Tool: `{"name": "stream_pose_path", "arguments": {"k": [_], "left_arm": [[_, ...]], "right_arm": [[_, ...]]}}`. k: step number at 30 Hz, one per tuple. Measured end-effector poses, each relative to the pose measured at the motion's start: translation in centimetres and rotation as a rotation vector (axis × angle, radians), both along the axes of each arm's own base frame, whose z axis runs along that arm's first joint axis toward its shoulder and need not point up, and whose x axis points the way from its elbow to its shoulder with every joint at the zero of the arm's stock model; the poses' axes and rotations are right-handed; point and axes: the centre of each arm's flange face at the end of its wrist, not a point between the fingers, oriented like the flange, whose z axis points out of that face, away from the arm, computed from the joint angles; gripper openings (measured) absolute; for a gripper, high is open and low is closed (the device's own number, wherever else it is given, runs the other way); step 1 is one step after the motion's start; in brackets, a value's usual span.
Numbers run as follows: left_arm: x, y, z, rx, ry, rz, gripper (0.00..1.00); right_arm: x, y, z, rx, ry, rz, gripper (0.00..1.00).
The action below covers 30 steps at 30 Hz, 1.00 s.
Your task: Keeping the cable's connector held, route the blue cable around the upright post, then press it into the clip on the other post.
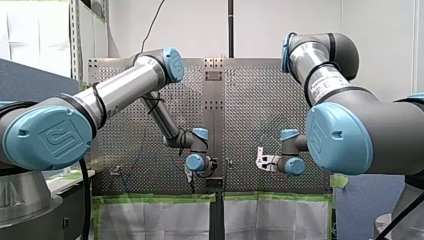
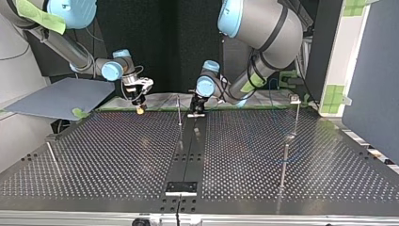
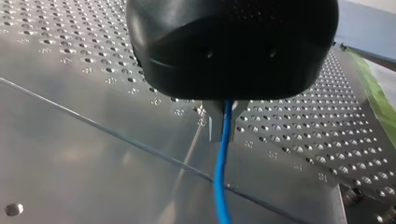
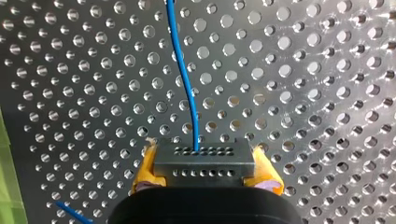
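Observation:
Seen from the right wrist, my right gripper (image 4: 204,164) has its yellow pads (image 4: 145,169) shut on a black multi-hole connector (image 4: 204,157). The blue cable (image 4: 186,79) leaves the connector and runs ahead over the perforated table. The left wrist view shows my left gripper (image 3: 227,125) with its metal fingers shut on the blue cable (image 3: 222,172), which trails on past them. From the top view, my right gripper (image 2: 139,107) hangs at the far left-centre and my left gripper (image 2: 196,111) just right of a thin upright post (image 2: 179,112). Two more posts (image 2: 283,162) (image 2: 297,115) with small heads stand at that view's right.
A smooth metal strip (image 2: 188,150) runs down the middle of the perforated table (image 2: 108,155), with a black block (image 2: 181,187) at its near end in the top view. A grey board (image 2: 61,96) lies at that view's left, and a short post (image 2: 51,151) stands near the left edge.

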Motion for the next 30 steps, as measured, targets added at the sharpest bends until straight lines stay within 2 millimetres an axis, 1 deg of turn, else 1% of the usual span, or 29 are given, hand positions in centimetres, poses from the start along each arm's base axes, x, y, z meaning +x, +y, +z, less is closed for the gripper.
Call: {"name": "stream_pose_path", "arguments": {"k": [3, 5, 6, 8, 9, 10, 11, 12, 13, 20, 30], "left_arm": [[0.0, -0.1, 0.0, -0.006, 0.003, -0.013, 0.02], [0.0, -0.1, 0.0, -0.009, 0.004, -0.020, 0.17], [0.0, -0.1, 0.0, -0.009, 0.003, -0.022, 0.17], [0.0, -0.3, 0.0, -0.009, -0.001, -0.029, 0.51], [0.0, -0.3, 0.1, -0.010, -0.005, -0.033, 0.51], [0.0, -0.4, 0.2, -0.012, -0.011, -0.037, 0.75], [0.1, -0.5, 0.2, -0.015, -0.017, -0.039, 0.91], [0.1, -0.6, 0.3, -0.019, -0.022, -0.041, 0.91], [0.2, -0.6, 0.3, -0.024, -0.030, -0.045, 1.00], [0.6, -1.1, 0.8, -0.058, -0.069, -0.050, 1.00], [0.1, -0.4, 0.2, 0.032, -0.033, -0.036, 1.00]], "right_arm": [[-0.1, -0.1, 0.0, 0.000, -0.001, -0.002, 0.00], [-0.3, -0.3, 0.1, -0.001, -0.001, -0.005, 0.00], [-0.3, -0.3, 0.1, -0.001, -0.001, -0.006, 0.00], [-0.4, -0.5, 0.1, -0.002, -0.001, -0.008, 0.00], [-0.4, -0.5, 0.2, -0.003, -0.002, -0.009, 0.00], [-0.5, -0.6, 0.2, -0.002, -0.002, -0.009, 0.00], [-0.5, -0.6, 0.1, -0.002, -0.001, -0.009, 0.00], [-0.5, -0.6, 0.1, -0.001, -0.001, -0.009, 0.00], [-0.5, -0.6, 0.1, -0.001, -0.001, -0.009, 0.00], [-0.6, -0.6, 0.0, 0.003, 0.000, -0.010, 0.00], [-0.6, -0.6, -0.1, 0.006, 0.001, -0.011, 0.00]]}}
